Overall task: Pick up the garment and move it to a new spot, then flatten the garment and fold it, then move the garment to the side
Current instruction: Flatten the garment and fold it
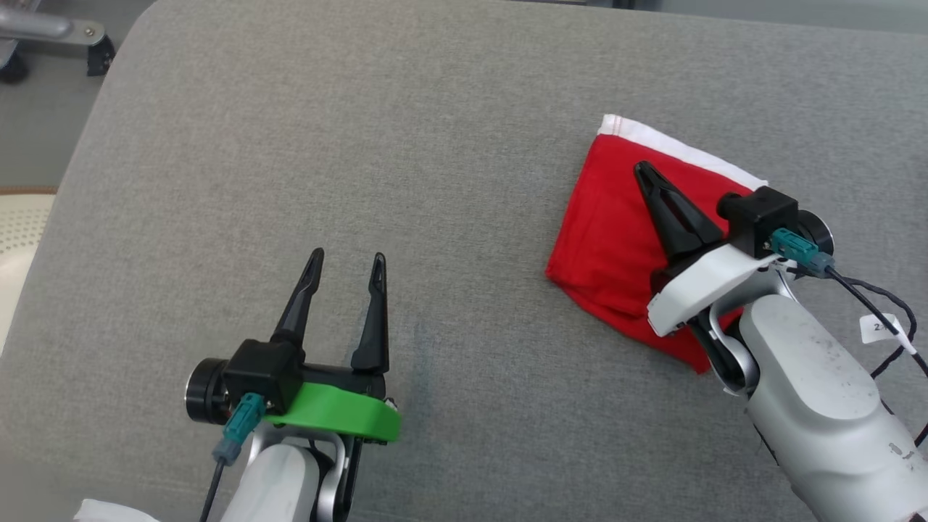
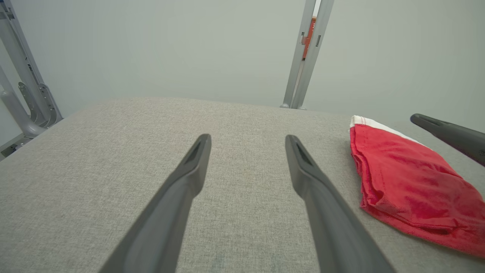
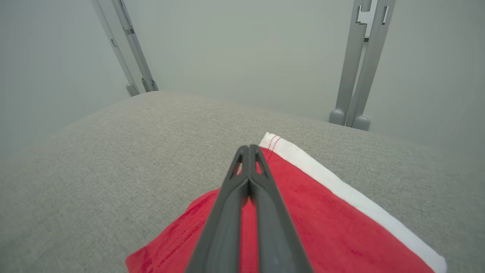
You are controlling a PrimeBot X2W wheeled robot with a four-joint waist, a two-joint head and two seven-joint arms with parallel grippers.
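left gripper (image 1: 348,256): nearest the robot, low on its left over bare grey fabric, a green collar behind its two dark fingers, which stand wide apart and hold nothing; the left wrist view looks out between the spread tips (image 2: 247,138) along the padding.

right gripper (image 1: 641,169): a little farther out on the robot's right, on a pale arm with a white collar, its fingers pressed together into a single point (image 3: 249,148) above the red cloth, nothing between them; whether the tip touches the cloth cannot be told.

garment (image 1: 609,232): red, folded into a compact, roughly square bundle, lying flat on the right side of the surface, under and ahead of the right gripper and well apart from the left one; layered folds show along its left edge (image 2: 401,178), and the right wrist view has it spread beneath the closed fingers (image 3: 310,212).

white band (image 1: 674,148): trims the bundle's far edge, with red stitching at its corner.

grey padded surface (image 1: 362,145): carries the garment and runs on to a rounded far edge.

metal posts (image 3: 360,64): upright past that edge, before a plain pale wall (image 3: 242,45).
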